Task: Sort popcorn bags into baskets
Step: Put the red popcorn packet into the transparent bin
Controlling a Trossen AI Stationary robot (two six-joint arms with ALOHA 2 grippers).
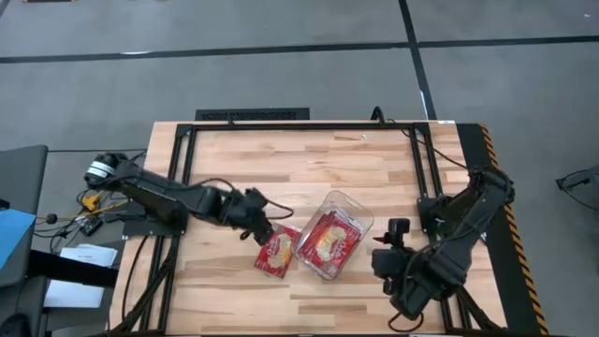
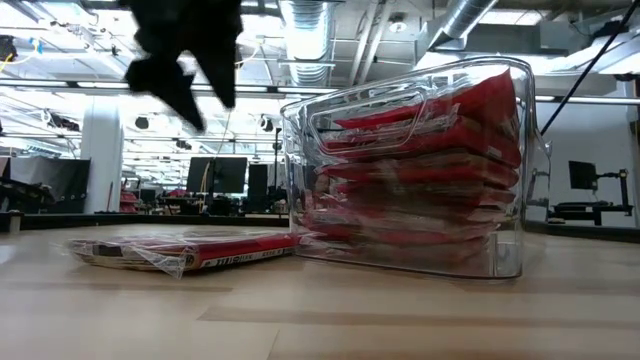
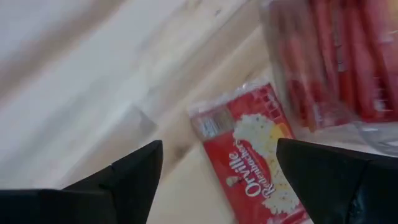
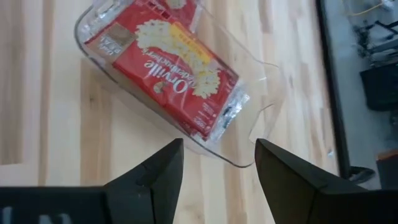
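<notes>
bags (image 1: 327, 239): glossy red, stacked in clear tub (image 1: 360, 208) | one bag (image 1: 274, 254) beside | both jaws apart

Stacked popcorn bags (image 2: 420, 190) in the clear basket (image 2: 510, 250) too overlapped and smeared to count; loose bag (image 3: 255, 155) blurred and cut off at the left wrist view's edge; left tool (image 2: 185, 75) a cropped dark blur in the low view; basket contents there unreadable.
</notes>
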